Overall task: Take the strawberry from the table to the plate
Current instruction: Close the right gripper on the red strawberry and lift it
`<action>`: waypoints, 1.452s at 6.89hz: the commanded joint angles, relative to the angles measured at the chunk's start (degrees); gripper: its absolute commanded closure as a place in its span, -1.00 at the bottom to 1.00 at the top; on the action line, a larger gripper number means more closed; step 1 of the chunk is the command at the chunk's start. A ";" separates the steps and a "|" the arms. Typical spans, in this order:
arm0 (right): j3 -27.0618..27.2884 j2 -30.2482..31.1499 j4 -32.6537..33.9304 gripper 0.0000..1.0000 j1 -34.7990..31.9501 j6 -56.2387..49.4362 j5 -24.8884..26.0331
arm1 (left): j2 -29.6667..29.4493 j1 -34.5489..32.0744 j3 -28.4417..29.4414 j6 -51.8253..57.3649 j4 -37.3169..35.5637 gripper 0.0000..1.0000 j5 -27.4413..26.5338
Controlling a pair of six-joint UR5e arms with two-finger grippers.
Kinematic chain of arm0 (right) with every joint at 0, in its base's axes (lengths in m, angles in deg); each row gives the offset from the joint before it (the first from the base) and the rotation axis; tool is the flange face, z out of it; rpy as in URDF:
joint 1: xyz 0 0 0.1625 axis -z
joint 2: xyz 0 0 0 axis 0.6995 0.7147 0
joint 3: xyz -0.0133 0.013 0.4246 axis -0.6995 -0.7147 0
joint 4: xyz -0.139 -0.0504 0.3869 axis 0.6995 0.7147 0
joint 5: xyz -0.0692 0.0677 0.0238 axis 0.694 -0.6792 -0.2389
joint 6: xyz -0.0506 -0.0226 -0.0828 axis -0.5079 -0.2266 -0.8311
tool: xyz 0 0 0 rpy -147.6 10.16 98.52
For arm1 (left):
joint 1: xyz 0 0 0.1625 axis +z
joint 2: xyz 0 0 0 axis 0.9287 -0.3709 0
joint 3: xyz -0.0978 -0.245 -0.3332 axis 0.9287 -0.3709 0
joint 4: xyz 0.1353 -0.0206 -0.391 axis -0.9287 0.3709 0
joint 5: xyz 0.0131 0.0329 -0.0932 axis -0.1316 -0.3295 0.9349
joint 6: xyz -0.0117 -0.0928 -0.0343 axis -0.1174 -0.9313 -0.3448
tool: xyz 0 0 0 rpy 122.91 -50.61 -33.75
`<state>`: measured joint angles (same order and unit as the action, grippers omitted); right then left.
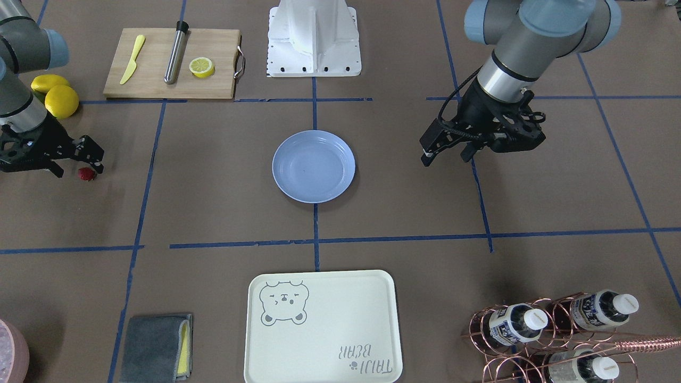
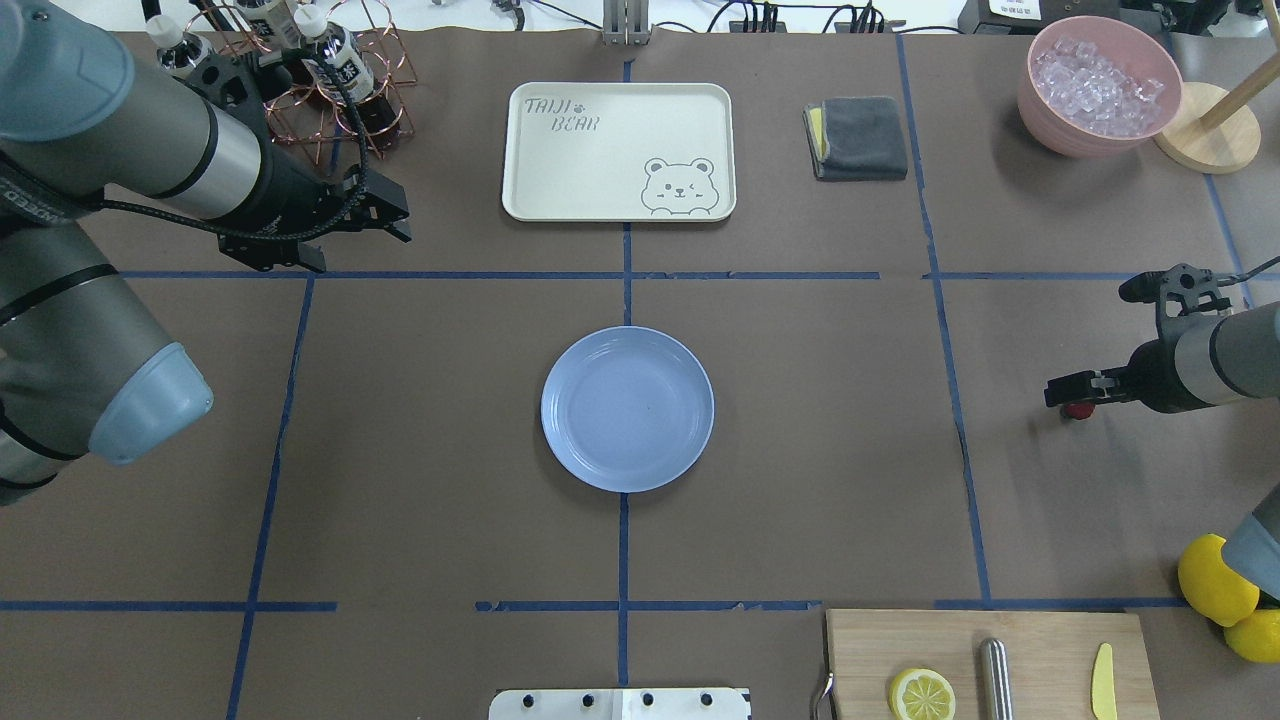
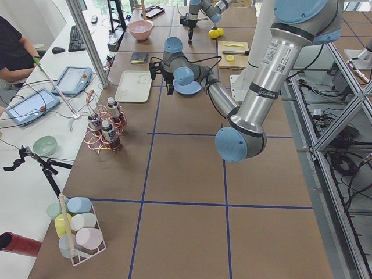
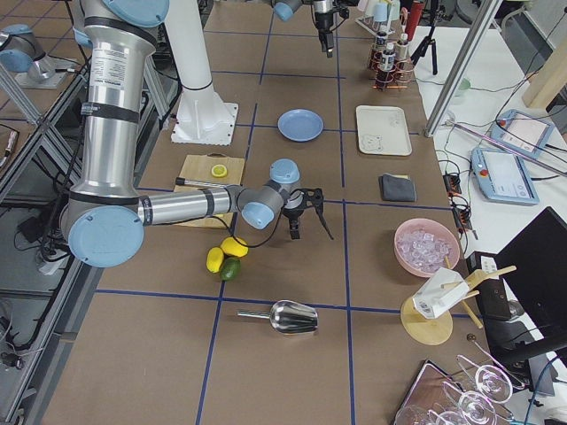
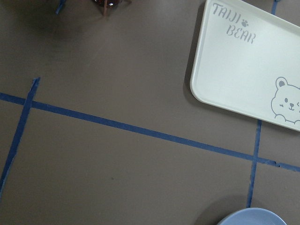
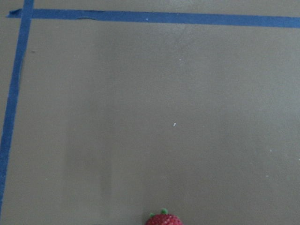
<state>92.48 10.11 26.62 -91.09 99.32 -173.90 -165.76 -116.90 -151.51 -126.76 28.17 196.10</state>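
Observation:
The strawberry (image 1: 86,174) (image 2: 1077,410), small and dark red, lies on the brown table (image 1: 213,202) far to the robot's right. My right gripper (image 1: 77,166) hangs open just over it, a finger on either side, without gripping it. In the right wrist view the strawberry (image 6: 164,219) peeks in at the bottom edge. The light blue plate (image 1: 282,159) (image 2: 627,408) sits bare at the table's centre. My left gripper (image 1: 447,158) (image 2: 355,245) hovers open with nothing in it, off to the plate's other side. A sliver of the plate (image 5: 251,218) shows in the left wrist view.
Whole lemons (image 1: 58,96) lie close behind the right arm. A cutting board (image 1: 213,80) holds a lemon half, a yellow knife and a metal rod. A bear tray (image 1: 322,327), a grey cloth (image 1: 157,346), a bottle rack (image 1: 558,330) and an ice bowl (image 2: 1100,85) line the far side.

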 commanded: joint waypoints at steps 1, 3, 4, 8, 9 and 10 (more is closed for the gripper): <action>-0.24 -0.40 0.69 -0.63 0.39 0.01 0.00 | 0.49 -0.29 -0.03 0.00 0.03 -1.00 0.02; -0.24 -0.22 0.69 -0.53 0.30 0.01 0.09 | 0.57 -0.29 0.06 0.00 0.03 -1.00 0.02; -0.32 -0.05 0.69 -0.33 0.39 0.01 0.09 | 0.57 -0.29 0.15 0.00 0.03 -1.00 0.02; -0.24 0.04 0.69 0.99 0.22 -0.25 0.00 | 0.57 -0.37 0.15 0.00 0.03 -1.00 0.02; 0.02 0.22 0.69 1.00 0.13 -0.34 -0.18 | 0.57 -0.37 0.15 0.00 0.03 -1.00 0.02; 0.72 -0.04 0.78 1.00 -0.39 -0.34 -0.70 | 0.57 -1.33 -0.02 0.00 -0.06 -1.00 0.11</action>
<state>92.56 10.20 27.33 -91.04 99.04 -174.13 -165.19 -117.54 -151.40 -126.76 28.18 196.14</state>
